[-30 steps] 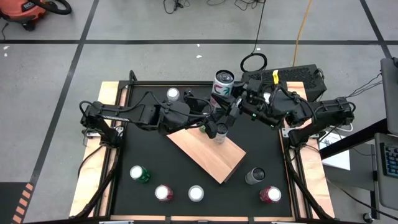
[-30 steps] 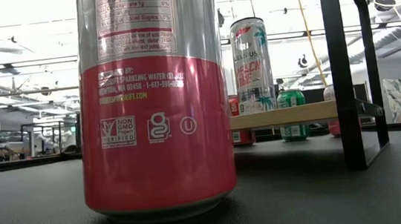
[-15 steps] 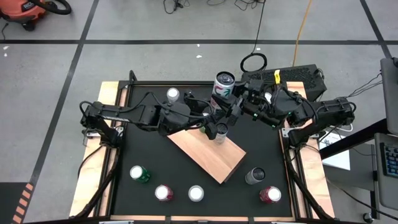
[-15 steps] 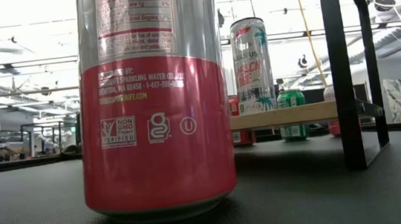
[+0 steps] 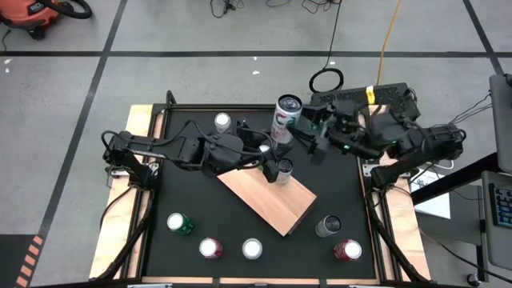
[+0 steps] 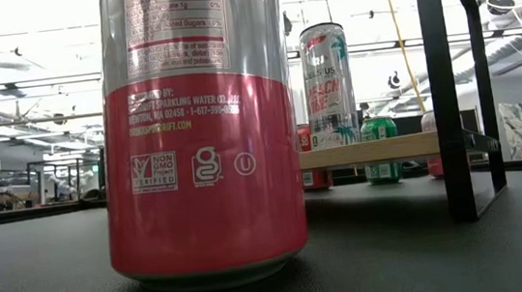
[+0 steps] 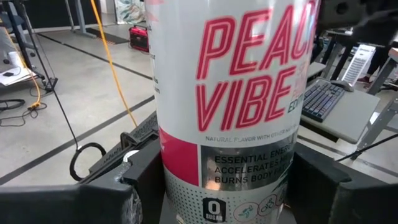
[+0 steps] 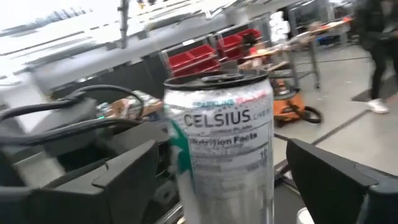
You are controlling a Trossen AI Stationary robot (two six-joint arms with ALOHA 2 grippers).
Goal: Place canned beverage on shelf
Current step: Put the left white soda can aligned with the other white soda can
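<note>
**Tall can upright in the air, gripped low by the left arm, right arm's fingers clear of it**

The left gripper (image 5: 276, 164) sits just above the centre of the high view, its fingers (image 7: 134, 186) closed against the lower sides of the tall white Celsius can (image 5: 285, 118). In the left wrist view the can (image 7: 233, 99) fills the frame, pink lettering facing the camera, with a dark finger pressed on either side of its base.

The right gripper (image 5: 308, 132) is just to the right of the can in the high view. Its fingers (image 8: 124, 171) stand spread wide, and in the right wrist view the can (image 8: 221, 146) shows upright between them with clear gaps on both sides, so this gripper holds nothing.

The can is held up in the air beyond the shelf (image 5: 268, 196), a light wood board lying diagonally across the middle of the black table (image 5: 344, 192). In the low view another Celsius can (image 6: 329, 85) rises from the shelf board (image 6: 378, 148) right of centre, beside a black corner rod (image 6: 444, 88).

Around the table in the high view are other cans: a silver-topped one (image 5: 222, 122) at upper left, a green one (image 5: 179, 223) at lower left, a red one (image 5: 210, 248) and a white-topped one (image 5: 252, 249) along the bottom, a dark one (image 5: 327, 226) and another red one (image 5: 347, 250) at lower right. A large pink and silver can (image 6: 200, 123) fills the left half of the low view.
</note>
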